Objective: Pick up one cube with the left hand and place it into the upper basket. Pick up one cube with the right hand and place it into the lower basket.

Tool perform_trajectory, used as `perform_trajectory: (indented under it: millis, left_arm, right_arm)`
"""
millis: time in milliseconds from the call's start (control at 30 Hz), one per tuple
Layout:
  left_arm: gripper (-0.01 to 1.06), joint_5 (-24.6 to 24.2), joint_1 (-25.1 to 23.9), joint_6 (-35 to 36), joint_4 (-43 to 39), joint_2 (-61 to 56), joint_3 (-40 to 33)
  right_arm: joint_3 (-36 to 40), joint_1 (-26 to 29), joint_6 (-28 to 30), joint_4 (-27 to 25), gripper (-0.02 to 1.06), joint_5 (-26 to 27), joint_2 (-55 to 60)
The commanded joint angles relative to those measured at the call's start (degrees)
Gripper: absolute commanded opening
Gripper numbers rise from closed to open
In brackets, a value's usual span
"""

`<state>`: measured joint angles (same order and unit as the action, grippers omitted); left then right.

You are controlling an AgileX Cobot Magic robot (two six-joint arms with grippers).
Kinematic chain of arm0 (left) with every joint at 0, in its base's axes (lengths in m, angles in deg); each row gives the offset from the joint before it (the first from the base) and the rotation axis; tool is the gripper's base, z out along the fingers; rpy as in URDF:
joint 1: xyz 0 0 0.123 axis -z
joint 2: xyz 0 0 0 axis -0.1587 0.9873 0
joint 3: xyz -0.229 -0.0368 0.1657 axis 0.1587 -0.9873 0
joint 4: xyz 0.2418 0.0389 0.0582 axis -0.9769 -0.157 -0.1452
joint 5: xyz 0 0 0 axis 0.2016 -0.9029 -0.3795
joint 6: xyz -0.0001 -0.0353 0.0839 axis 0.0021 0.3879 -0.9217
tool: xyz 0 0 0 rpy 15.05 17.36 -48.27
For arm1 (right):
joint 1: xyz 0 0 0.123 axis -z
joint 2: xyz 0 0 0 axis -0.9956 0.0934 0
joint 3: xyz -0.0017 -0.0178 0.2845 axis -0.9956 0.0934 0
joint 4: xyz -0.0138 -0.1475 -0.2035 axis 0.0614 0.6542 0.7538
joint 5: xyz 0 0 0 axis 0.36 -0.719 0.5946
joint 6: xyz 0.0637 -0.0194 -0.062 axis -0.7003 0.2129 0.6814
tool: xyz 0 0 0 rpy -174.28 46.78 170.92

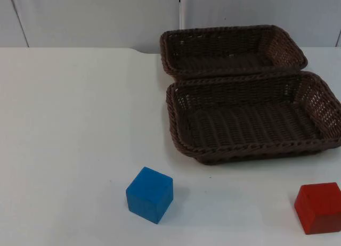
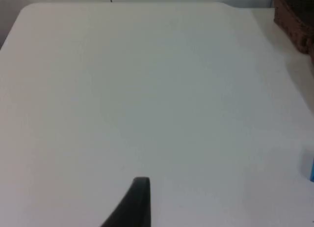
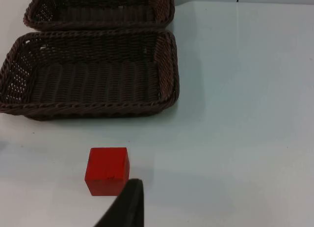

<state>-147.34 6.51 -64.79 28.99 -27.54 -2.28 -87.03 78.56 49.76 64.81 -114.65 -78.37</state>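
Blue cube and red cube on desk, both baskets empty. Jaws' state on either arm: cannot tell.

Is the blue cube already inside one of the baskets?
No, the blue cube sits on the white table, in front of the lower basket and apart from it.

A white surface spreads across the scene, matte and plain (its far left corner is rounded off). At the far edge it meets a grey partition wall, whose panels are divided by thin vertical seams.
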Motion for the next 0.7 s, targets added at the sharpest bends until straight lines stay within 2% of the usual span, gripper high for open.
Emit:
perform_trajectory:
  millis: [0,667]
  left_arm:
    - [1.05,0.5,-0.12,0.36,1.28,0.28,1.03]
    - [1.05,2.16,-0.12,0.36,4.08,8.42,2.48]
  right_arm:
    - [0.01,0.22,0.12,0.0,1.05,0.37,-0.25]
    - [0.01,0.22,0.12,0.0,1.05,0.37,-0.25]
